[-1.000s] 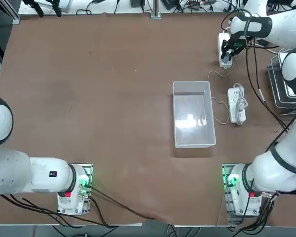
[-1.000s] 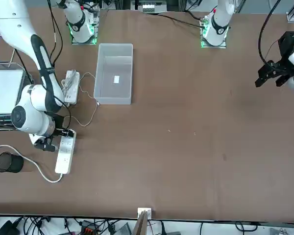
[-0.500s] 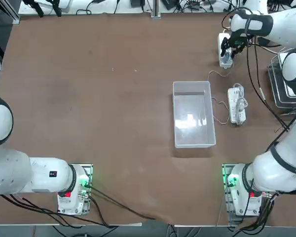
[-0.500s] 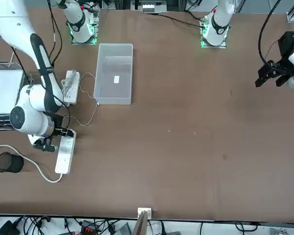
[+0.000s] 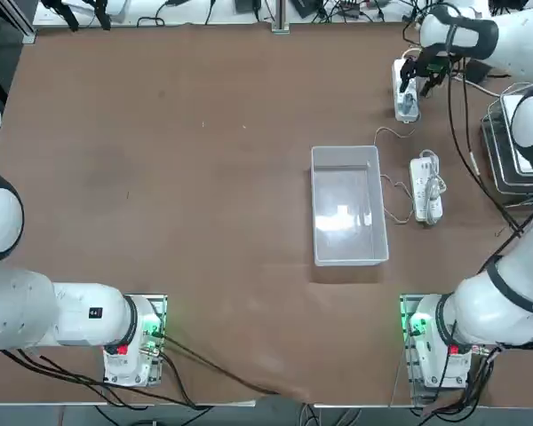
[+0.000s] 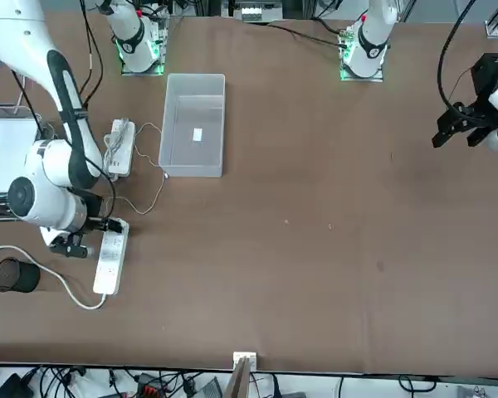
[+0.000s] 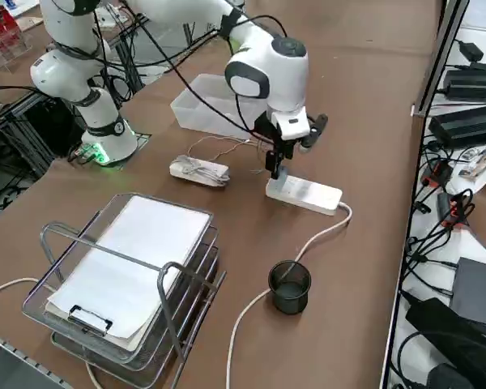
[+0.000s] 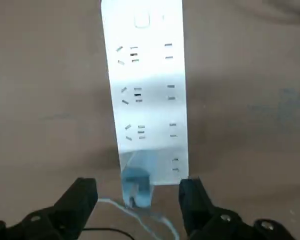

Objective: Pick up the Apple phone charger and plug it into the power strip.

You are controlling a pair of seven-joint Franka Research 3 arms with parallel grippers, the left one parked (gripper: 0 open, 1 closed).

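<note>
Right claw (image 8: 135, 200) spread, empty, above small whitish-grey cube charger (image 8: 136, 184) seated in end socket of long white plastic power strip (image 5: 406, 88), table's 1 o'clock. Charger light, rigid, slick; pinch flat sides.

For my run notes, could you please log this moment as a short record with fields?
charger: Apple phone charger sits in the end socket of the power strip
cable: thin white cable trails toward the clear bin
gripper: right gripper open, above the charger, holding nothing
nearby: black cup, wire tray
</note>
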